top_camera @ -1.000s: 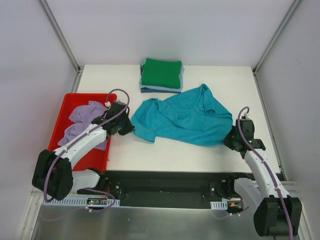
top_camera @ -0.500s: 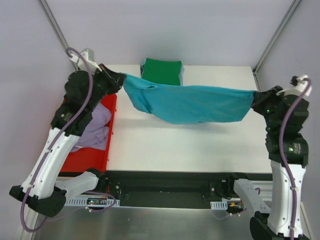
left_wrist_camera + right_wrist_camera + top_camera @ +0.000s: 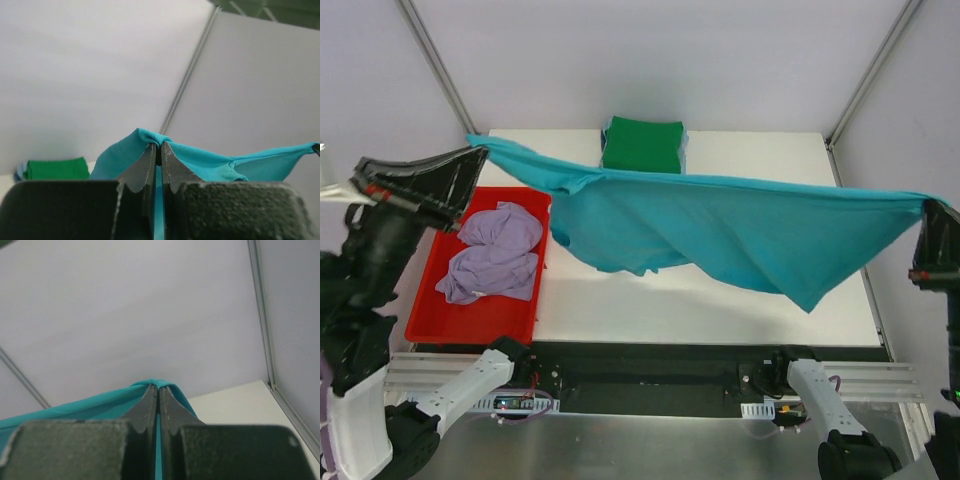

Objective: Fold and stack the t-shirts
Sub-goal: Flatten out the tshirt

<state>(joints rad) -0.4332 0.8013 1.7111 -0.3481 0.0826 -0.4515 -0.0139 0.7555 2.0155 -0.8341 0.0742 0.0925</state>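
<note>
Two claws clamped tight on the teal t-shirt [image 3: 720, 225], left claw [image 3: 156, 148] at one end, right claw [image 3: 156, 388] at the other, shirt stretched high over the worktop [image 3: 760, 150], hiding its middle, right arm [image 3: 942, 250] mostly cut off, folded green t-shirt [image 3: 642, 145] at back, pile [image 3: 684, 150] under it barely showing.

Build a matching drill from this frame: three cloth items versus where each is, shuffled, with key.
Items:
1. teal t-shirt
2. green t-shirt
3. lavender cloth

Places:
a. crumpled in the red tray
b. folded, at the table's far edge
c. stretched in the air between the left pincer and the right pincer

Pairs: 1-c, 2-b, 3-a
</note>
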